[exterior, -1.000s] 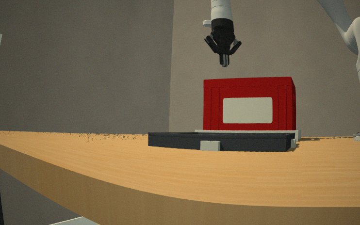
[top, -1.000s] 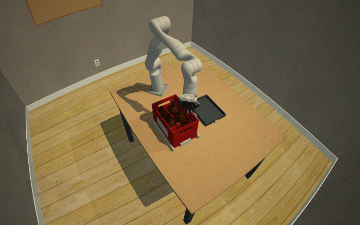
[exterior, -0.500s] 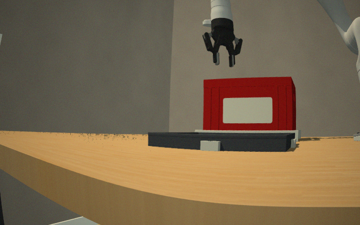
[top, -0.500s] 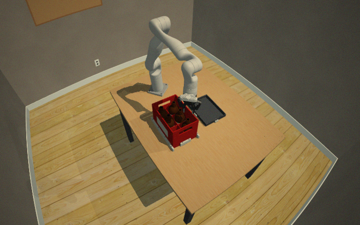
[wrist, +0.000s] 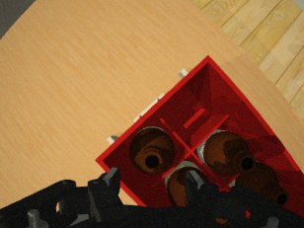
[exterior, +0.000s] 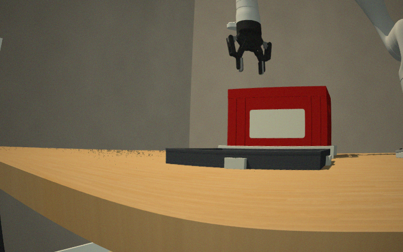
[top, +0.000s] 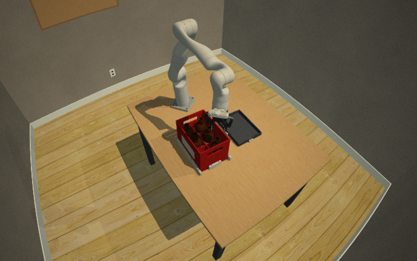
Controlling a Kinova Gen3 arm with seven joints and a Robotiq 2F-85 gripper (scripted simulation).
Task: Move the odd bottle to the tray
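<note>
A red crate [top: 212,155] [exterior: 277,98] [wrist: 219,96] stands on the table and holds several brown bottles. In the top view they show as one at the back [top: 200,124], one at the left [top: 187,129], one in the middle [top: 208,134] and two at the front [top: 196,140] [top: 216,141]. The wrist view shows bottle mouths below me [wrist: 152,153] [wrist: 226,152]. The dark tray [top: 245,130] [exterior: 267,158] lies empty beside the crate. My gripper [top: 223,122] [exterior: 250,67] [wrist: 152,180] is open and empty, hanging above the crate's edge nearest the tray. The crate wall hides the bottles in the exterior view.
The crate sits on a pale base with white clips [top: 214,164]. The arm's base [top: 183,104] is mounted at the table's back edge behind the crate. One crate cell [wrist: 196,114] holds no bottle.
</note>
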